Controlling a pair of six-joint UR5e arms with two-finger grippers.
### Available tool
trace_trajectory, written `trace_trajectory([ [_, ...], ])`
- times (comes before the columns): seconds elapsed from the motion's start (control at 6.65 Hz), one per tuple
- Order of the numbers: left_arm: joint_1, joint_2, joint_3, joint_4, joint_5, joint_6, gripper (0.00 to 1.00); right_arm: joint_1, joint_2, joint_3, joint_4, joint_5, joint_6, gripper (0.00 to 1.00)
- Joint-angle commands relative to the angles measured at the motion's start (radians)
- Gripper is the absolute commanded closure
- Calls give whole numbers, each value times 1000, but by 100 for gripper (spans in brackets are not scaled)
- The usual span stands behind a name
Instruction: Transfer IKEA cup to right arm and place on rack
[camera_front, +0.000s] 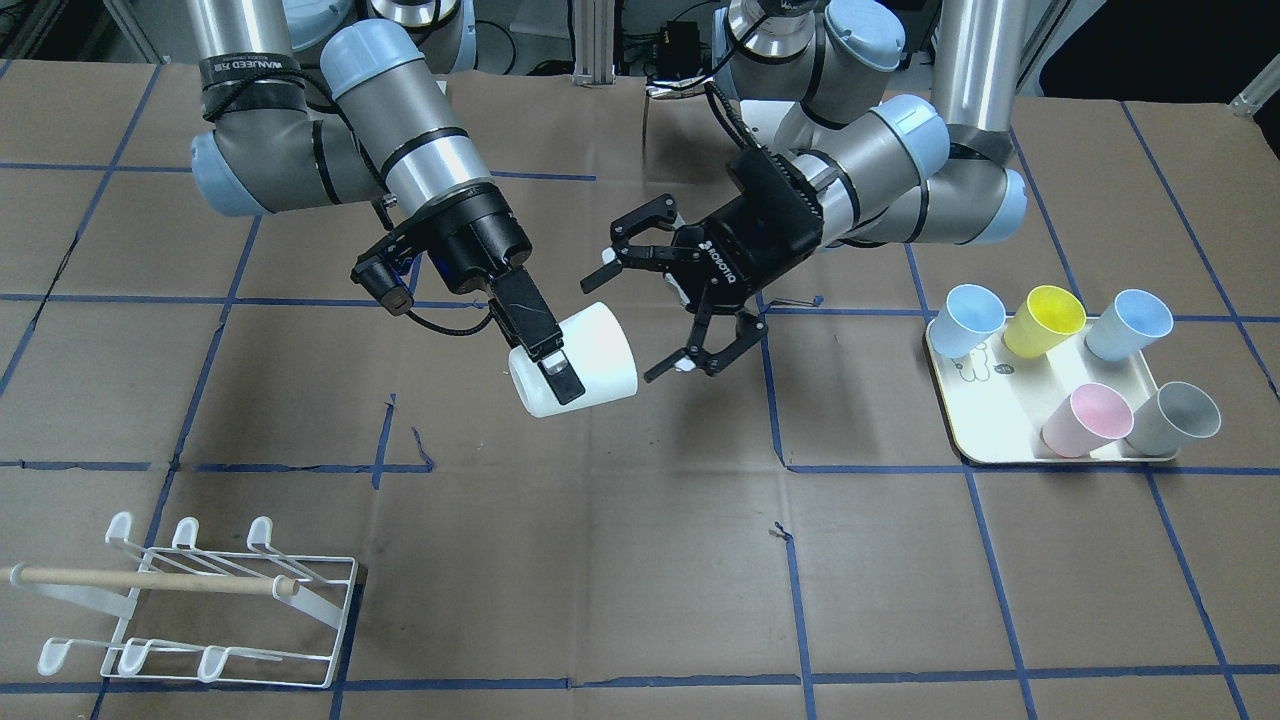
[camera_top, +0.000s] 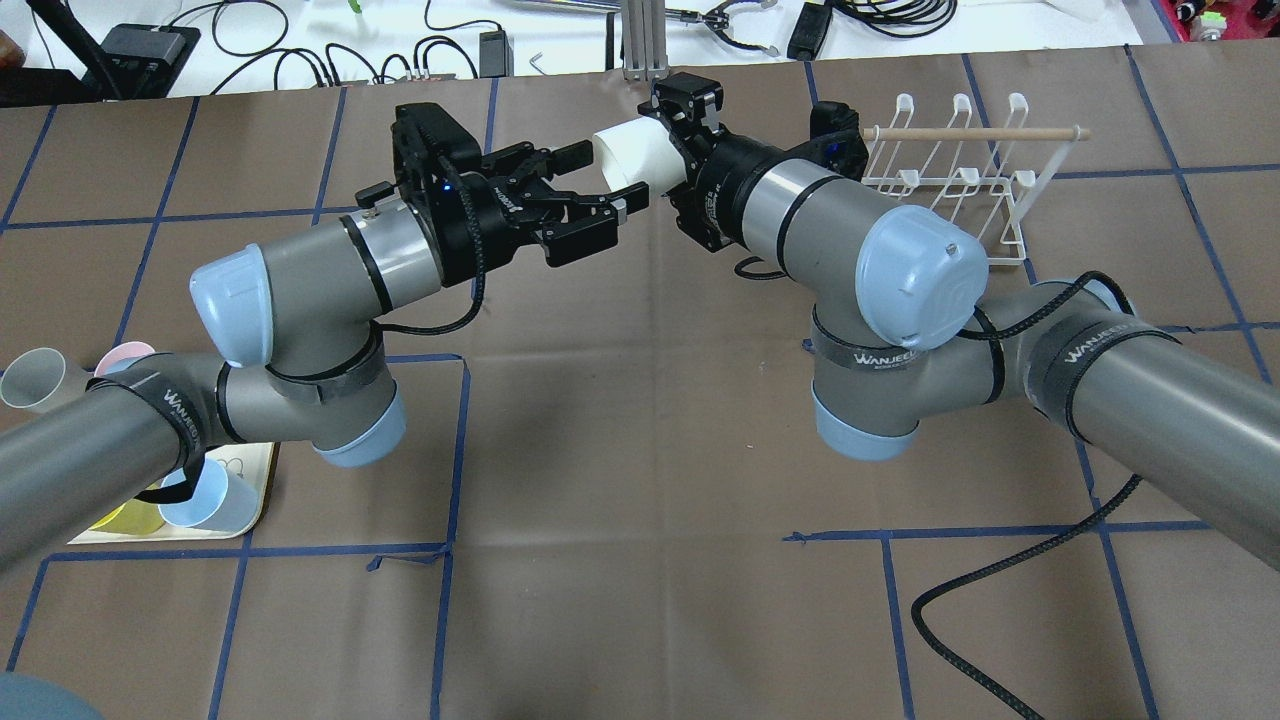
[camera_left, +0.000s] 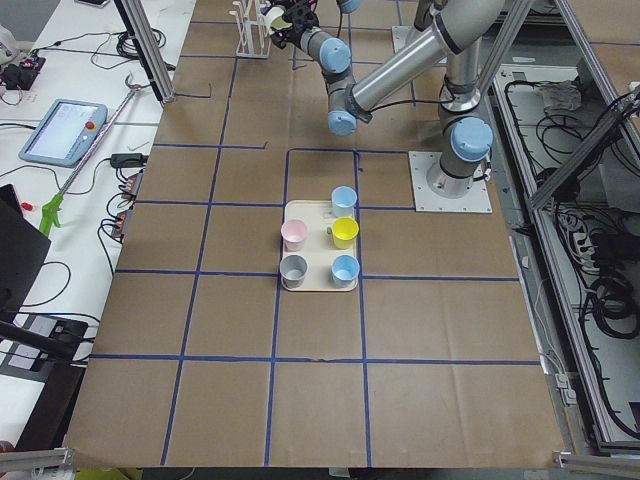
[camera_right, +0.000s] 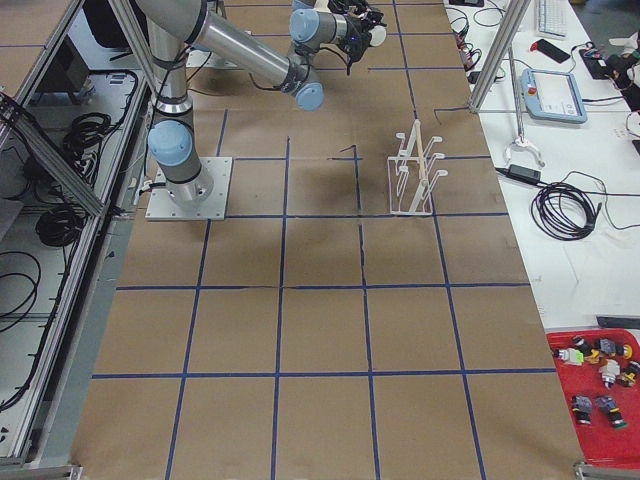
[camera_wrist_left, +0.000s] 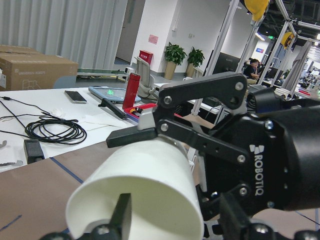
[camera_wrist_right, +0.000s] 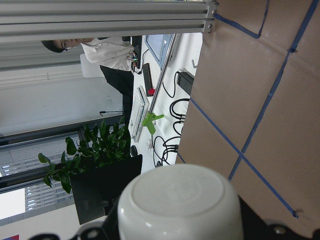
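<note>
My right gripper (camera_front: 555, 365) is shut on a white IKEA cup (camera_front: 595, 350) and holds it tilted in the air above the table's middle. The cup also shows in the overhead view (camera_top: 630, 155). My left gripper (camera_front: 648, 312) is open, with its fingers spread just off the cup's open end and not touching it. The left wrist view looks into the cup's mouth (camera_wrist_left: 145, 190). The right wrist view shows its base (camera_wrist_right: 180, 200). The white wire rack (camera_front: 200, 600) with a wooden dowel stands on the table on my right side, apart from both arms.
A cream tray (camera_front: 960, 420) on my left side holds several coloured cups: two blue, yellow, pink and grey. Blue tape lines cross the brown table cover. A black cable (camera_top: 990, 590) trails from the right arm over the table.
</note>
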Motion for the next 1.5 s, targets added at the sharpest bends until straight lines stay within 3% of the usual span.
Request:
trace_trajectory([
  [0.0,166,12,-37,54,-175,-1,2,-13,2,-1,3,6,-6,58],
  [0.15,183,12,-33,51,-177,-4,2,-48,2,-2,4,7,-33,62],
  [0.3,190,7,-19,15,-165,-5,2,-111,-4,-8,4,6,-193,64],
  [0.45,190,13,43,-110,-139,-11,2,-160,-4,-10,4,6,-384,74],
  [0.6,187,12,130,-259,-26,-11,2,-208,-4,-15,3,6,-552,81],
  [0.75,178,27,204,-444,92,-14,2,-240,-4,-16,3,-6,-802,87],
  [0.9,161,102,256,-746,263,-16,1,-274,-6,-25,0,-8,-1078,88],
  [1.05,136,175,287,-963,415,-14,1,-326,5,-54,-13,-5,-1285,88],
  [1.2,109,241,309,-1272,603,-16,1,-364,23,-111,-14,-6,-1489,88],
  [1.35,66,274,373,-1509,768,-14,1,-371,84,-154,-28,-8,-1588,88],
])
